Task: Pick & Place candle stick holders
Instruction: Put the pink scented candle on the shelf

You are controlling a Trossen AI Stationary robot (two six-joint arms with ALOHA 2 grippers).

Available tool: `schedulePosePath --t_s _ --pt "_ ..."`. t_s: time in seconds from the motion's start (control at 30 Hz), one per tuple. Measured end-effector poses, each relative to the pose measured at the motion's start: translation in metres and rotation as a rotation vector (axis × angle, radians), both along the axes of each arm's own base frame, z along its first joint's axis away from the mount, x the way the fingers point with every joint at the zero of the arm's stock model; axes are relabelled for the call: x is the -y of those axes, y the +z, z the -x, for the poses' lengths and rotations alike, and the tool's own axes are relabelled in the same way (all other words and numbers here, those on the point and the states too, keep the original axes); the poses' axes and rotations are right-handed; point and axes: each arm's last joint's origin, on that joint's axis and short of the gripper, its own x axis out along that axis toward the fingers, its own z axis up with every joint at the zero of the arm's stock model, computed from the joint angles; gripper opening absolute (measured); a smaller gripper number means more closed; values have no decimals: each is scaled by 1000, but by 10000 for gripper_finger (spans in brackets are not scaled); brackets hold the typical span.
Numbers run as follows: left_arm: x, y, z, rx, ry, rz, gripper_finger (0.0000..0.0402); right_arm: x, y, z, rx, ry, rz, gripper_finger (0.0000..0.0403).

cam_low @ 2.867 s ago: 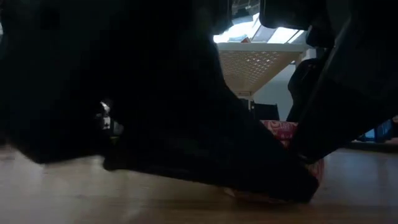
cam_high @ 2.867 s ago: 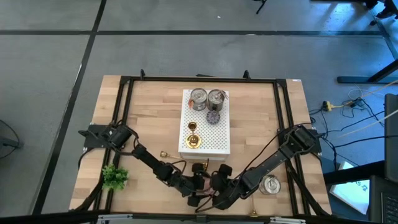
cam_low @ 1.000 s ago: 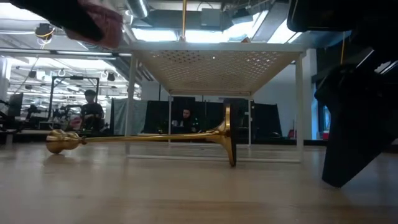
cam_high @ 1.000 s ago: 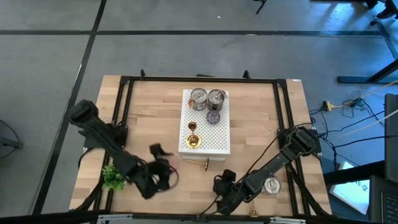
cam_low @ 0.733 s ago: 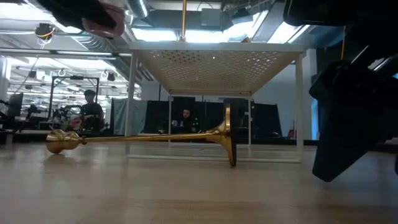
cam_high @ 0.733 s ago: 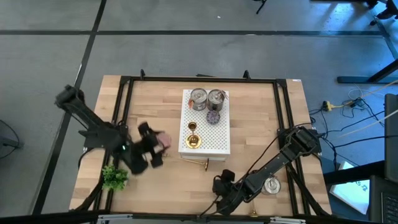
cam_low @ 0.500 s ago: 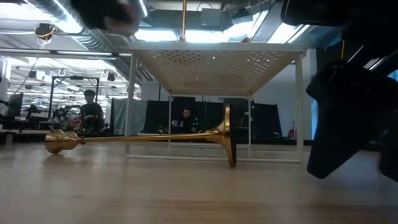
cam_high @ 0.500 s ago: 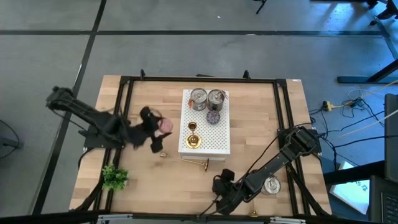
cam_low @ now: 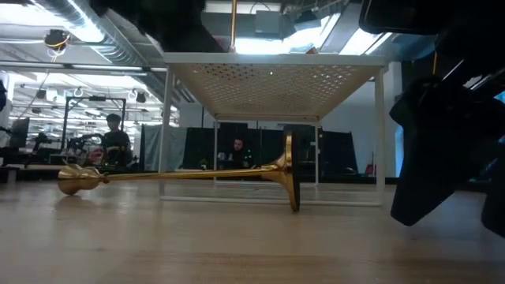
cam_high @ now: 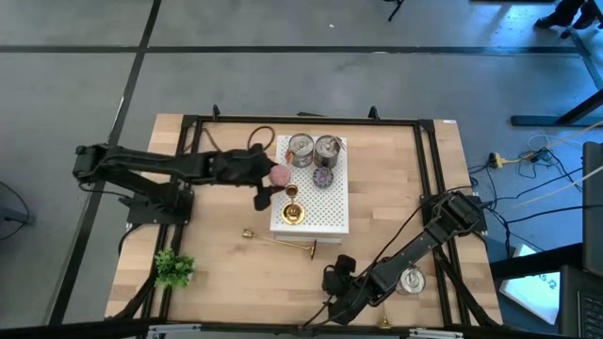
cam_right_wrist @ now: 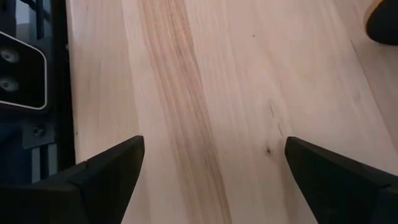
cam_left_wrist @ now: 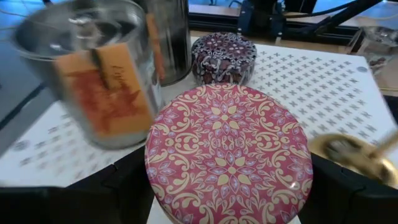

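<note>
One gold candle stick holder (cam_high: 281, 241) lies on its side on the table, in front of the white perforated stand (cam_high: 332, 209). In the low view it rests on its flared base's rim (cam_low: 293, 203) and its knobbed end (cam_low: 77, 181). Two more gold holders (cam_high: 292, 192) (cam_high: 295, 216) stand upright, one on the stand and one on the table by my right arm. My left gripper (cam_high: 275, 179) hangs over the stand's left edge, shut on a round pink patterned tin (cam_left_wrist: 229, 149). My right gripper (cam_right_wrist: 211, 168) is open over bare wood near the table's near edge. My left gripper pinches the pink tin by its round side wall (cam_left_wrist: 152, 186), one finger (cam_left_wrist: 106, 190) on each side. It comes from the table's left, slanting down. The tin is lifted clear over the stand's left edge, its patterned lid facing up.
Two silver tins (cam_high: 301, 149) (cam_high: 327, 148) and a purple disc tin (cam_high: 323, 176) sit on the stand's far part. Another silver tin (cam_high: 410, 280) lies beside my right arm. A small green plant (cam_high: 173, 268) stands at the near left.
My left gripper has swung up and toward the table's far side. It carried the pink tin from the near middle of the table to the stand's left edge. The lying holder has kept its place.
</note>
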Motion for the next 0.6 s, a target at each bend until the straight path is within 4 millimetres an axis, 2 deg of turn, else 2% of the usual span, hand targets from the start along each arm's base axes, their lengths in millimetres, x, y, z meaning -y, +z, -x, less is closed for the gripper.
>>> schedulePosePath --t_s 0.13,0.4,0.6 --pt "-12 -14 -16 -5 -16 16 288 0 0 1 0 0 6 392" --pt "-26 -33 -27 -60 13 31 288 0 -1 3 -13 1 18 392" --pt "-28 -34 -30 -44 39 16 323 0 -1 3 -15 -7 15 392"
